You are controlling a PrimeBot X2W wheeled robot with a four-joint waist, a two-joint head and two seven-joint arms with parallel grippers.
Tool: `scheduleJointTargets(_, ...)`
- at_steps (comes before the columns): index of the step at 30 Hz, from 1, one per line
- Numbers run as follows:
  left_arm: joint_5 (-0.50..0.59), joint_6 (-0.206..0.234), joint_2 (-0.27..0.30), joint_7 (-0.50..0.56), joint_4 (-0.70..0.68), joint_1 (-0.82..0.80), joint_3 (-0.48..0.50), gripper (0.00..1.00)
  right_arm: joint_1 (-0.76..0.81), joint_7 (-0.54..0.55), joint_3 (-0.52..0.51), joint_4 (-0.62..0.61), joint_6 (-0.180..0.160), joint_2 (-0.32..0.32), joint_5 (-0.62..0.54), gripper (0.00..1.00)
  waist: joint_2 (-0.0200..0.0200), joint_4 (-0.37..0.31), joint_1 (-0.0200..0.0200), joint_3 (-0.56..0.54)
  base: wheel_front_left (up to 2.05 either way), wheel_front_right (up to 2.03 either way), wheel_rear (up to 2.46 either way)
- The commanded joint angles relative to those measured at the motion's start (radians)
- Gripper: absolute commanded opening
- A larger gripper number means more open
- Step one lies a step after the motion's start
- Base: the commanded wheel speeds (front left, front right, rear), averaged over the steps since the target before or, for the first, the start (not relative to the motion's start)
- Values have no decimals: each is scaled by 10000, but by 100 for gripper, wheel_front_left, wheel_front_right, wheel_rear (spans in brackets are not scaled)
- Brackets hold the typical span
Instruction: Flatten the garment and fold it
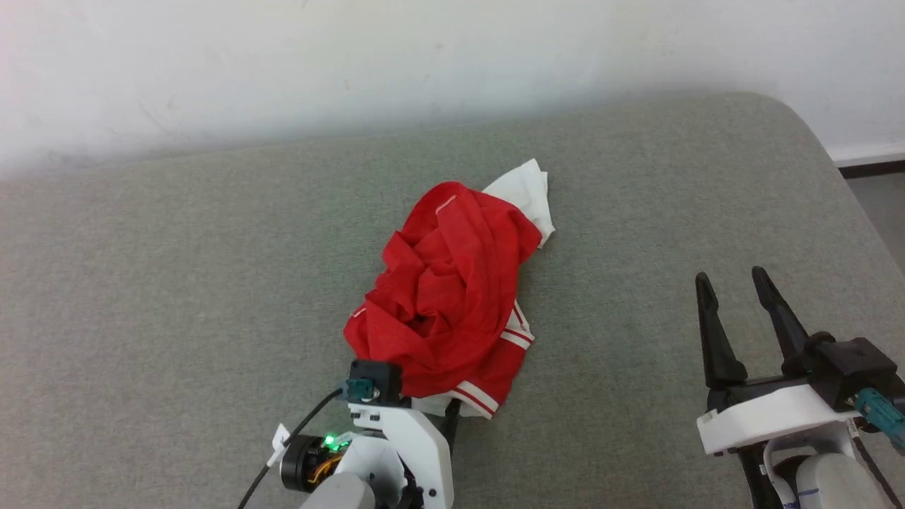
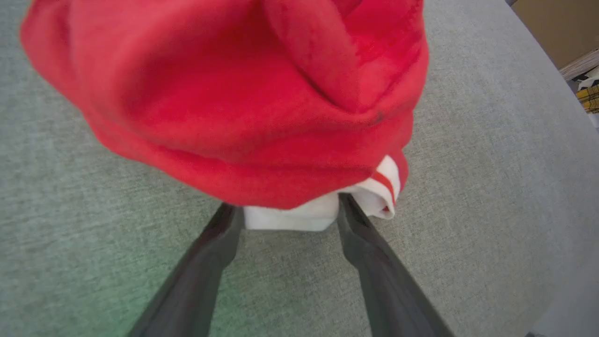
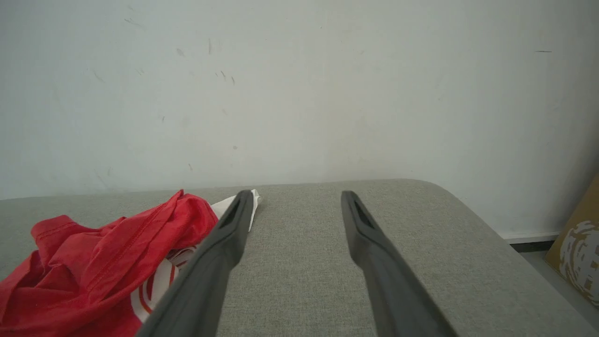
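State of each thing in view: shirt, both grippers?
shirt: crumpled in a heap, not flattened, not folded.
left gripper: open, fingers either side of the shirt's white edge.
right gripper: open, empty, apart from the shirt.

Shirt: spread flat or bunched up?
Bunched up. The shirt lies as a crumpled red heap with deep folds on the grey surface, no part of it laid flat.

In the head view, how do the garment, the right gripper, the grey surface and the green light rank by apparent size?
Largest first: grey surface, garment, right gripper, green light. The gripper's nearness to the camera enlarges it.
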Motion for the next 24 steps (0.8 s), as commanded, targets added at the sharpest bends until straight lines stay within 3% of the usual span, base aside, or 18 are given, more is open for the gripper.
scheduleJointTargets(1, -112, 47, -42, 197, 186, -183, 39, 100, -87, -23, 14, 9, -19, 1, 79, 100, -1, -152, 0, 142, 0, 0, 0)
scheduleJointTargets(2, -134, 31, -26, 346, 266, -210, 3, 100, -87, -37, 8, 24, -19, 1, 85, 100, -1, -164, 0, 160, 0, 0, 0)
scheduleJointTargets(3, -141, -31, 8, 448, 306, -236, -49, 44, -88, -48, -1, 36, -19, 1, 92, 100, -1, -165, 0, 181, 0, 0, 0)
scheduleJointTargets(4, -177, -76, 19, 412, 285, -252, -33, 12, -88, -59, -17, 46, -19, 1, 99, 100, -1, -150, 0, 200, 0, 0, 0)
scheduleJointTargets(5, -210, -126, 30, 284, 227, -261, 8, 0, -83, -68, -45, 53, -19, 1, 101, 100, -1, -113, 0, 213, 0, 0, 0)
scheduleJointTargets(13, -606, 111, 430, -1022, -926, 300, 985, 0, -47, -98, -252, 37, -19, 1, 55, 100, -1, 601, 0, 100, 0, 0, 0)
scheduleJointTargets(18, -647, 749, 1179, -1444, -2239, 819, 1963, 0, -1, -79, -269, 44, -19, 1, 10, 100, -1, 1160, 0, -47, 0, 0, 0)
scheduleJointTargets(24, -740, 1669, 1896, -1191, -3167, 1615, 2950, 0, 48, -20, -191, 20, -19, 1, -17, 100, -1, 1612, 0, -206, 0, 0, 0)
